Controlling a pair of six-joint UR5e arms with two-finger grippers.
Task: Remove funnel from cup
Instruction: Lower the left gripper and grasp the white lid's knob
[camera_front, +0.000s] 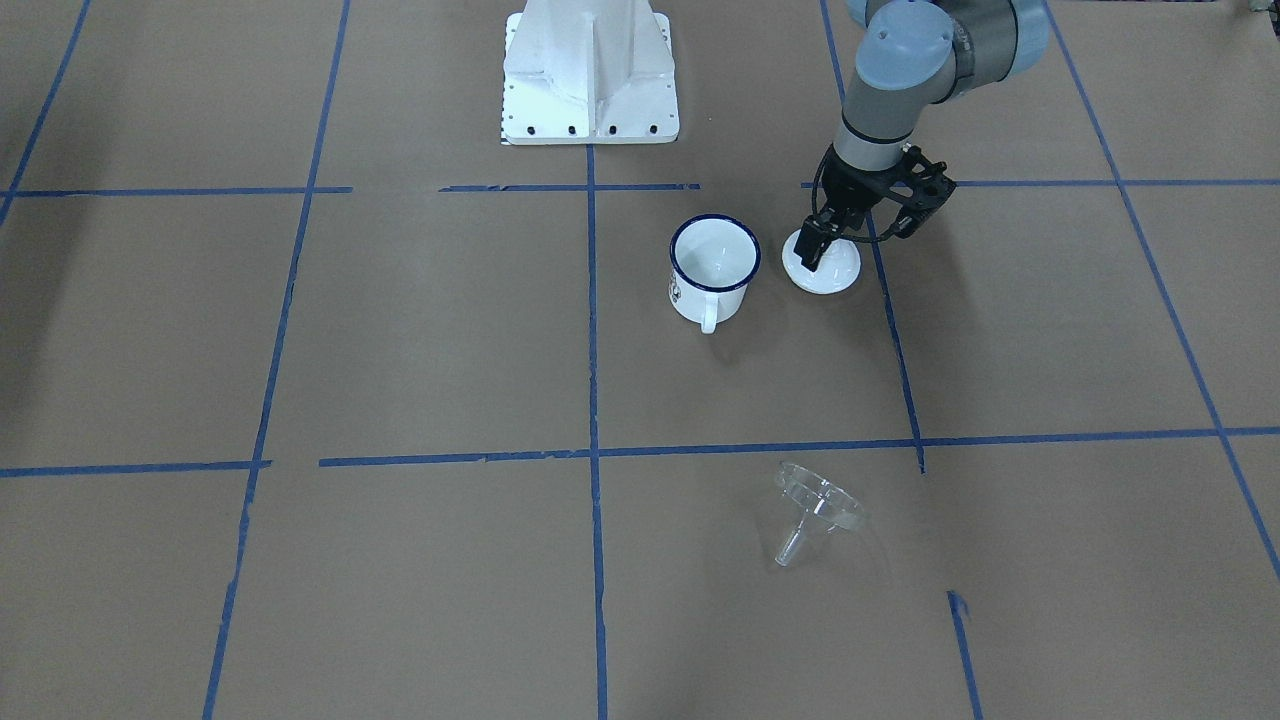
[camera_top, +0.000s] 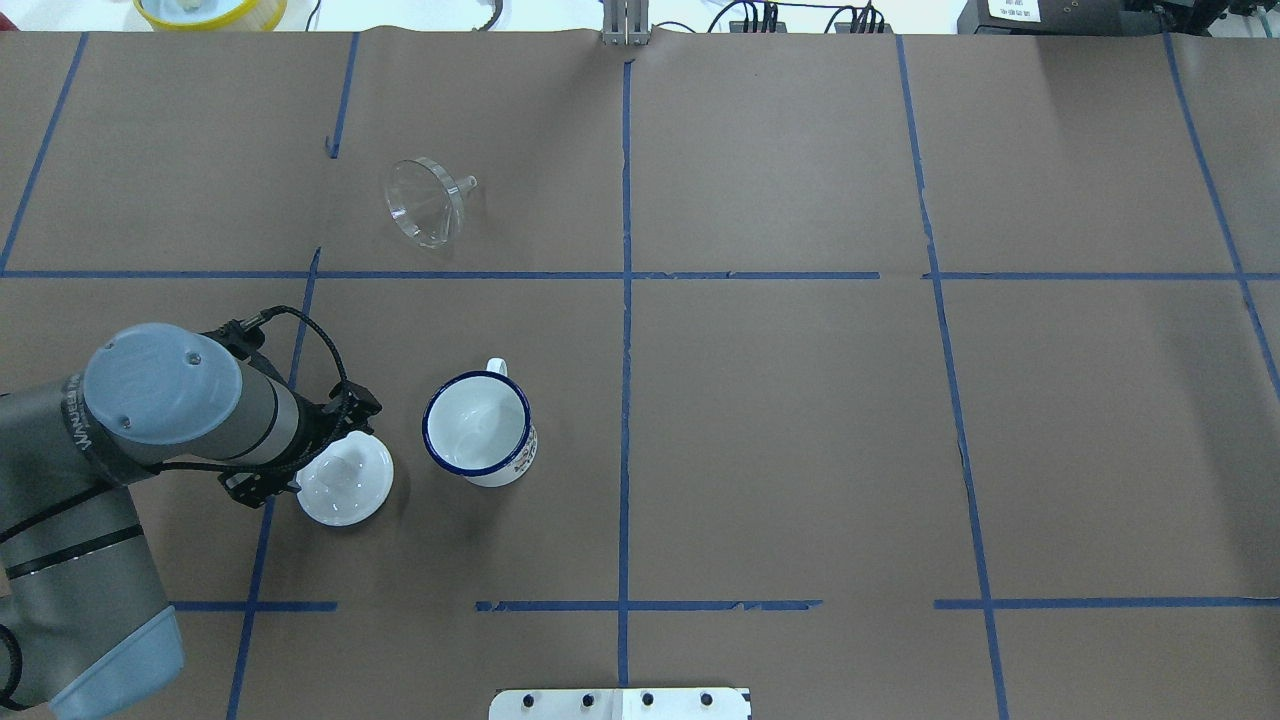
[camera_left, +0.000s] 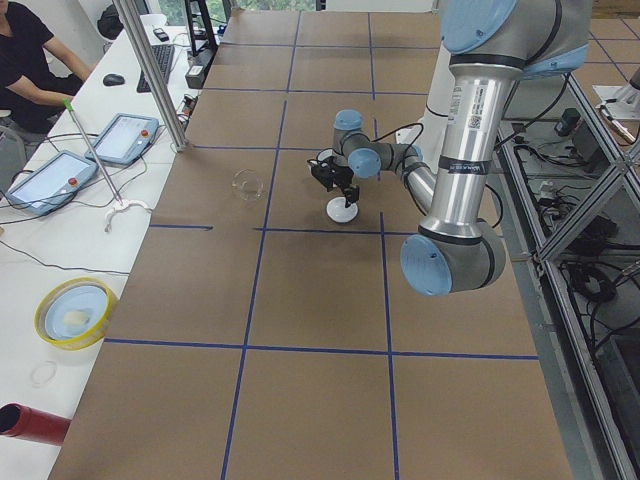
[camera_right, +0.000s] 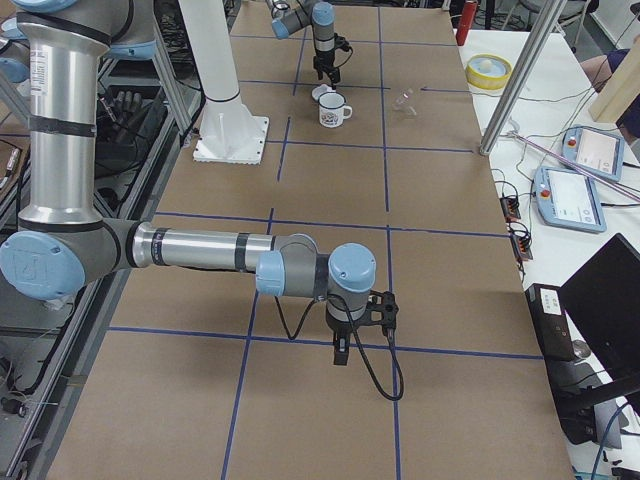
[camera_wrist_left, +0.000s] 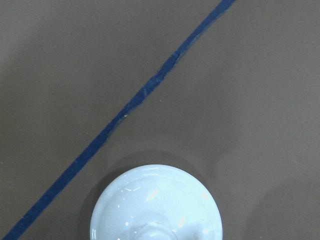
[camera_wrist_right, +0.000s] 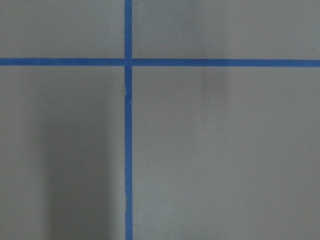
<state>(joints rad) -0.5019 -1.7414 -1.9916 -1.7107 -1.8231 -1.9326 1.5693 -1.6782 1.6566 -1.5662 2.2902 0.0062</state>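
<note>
One funnel of clear thin plastic is judged light, stiff, slick and crack-prone; grip it at the cone rim or the spout. It lies on its side on the table, well apart from the empty cup. Its long axis runs mouth to spout, with the spout pointing away from the robot, toward its right. The left pincer stands over the white lid; it is wide open. The right pincer is wide open too.
</note>
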